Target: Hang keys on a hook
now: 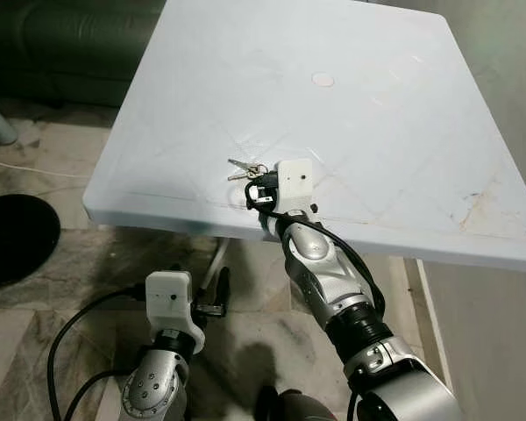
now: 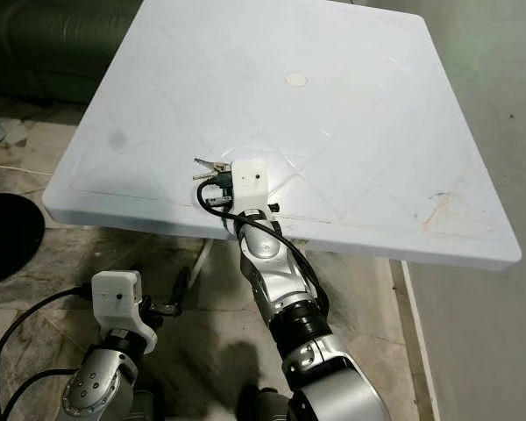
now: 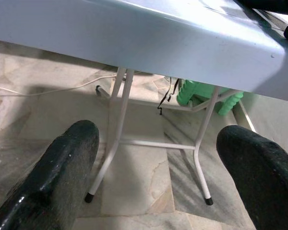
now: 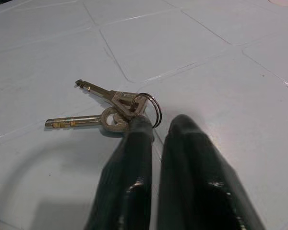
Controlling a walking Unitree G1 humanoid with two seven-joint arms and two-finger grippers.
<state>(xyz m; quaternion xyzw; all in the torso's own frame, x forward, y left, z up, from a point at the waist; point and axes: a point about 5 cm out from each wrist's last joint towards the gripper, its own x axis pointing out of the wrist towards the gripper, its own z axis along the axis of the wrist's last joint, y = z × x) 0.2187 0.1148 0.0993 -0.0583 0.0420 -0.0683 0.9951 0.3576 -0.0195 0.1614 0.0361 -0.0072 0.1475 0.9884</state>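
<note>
On my right wrist camera the right gripper [image 4: 158, 127] has its two black fingers [image 4: 129, 163] drawn nearly together, only a thin slit between them, and I see nothing pinched in that slit. The keys [image 4: 108, 108] lie flat on the white table [image 1: 377, 132] right at the tips: the ring touches the tip of one finger, and the two key blades splay away from it across the tabletop. From the head camera, the right arm reaches up over the table's near edge, with the keys [image 1: 245, 169] just beyond the wrist camera housing. My left gripper [image 3: 158, 163] hangs below the table's edge with its fingers wide apart, looking at the white table legs [image 3: 117, 129] and the marble floor [image 3: 139, 187].
</note>
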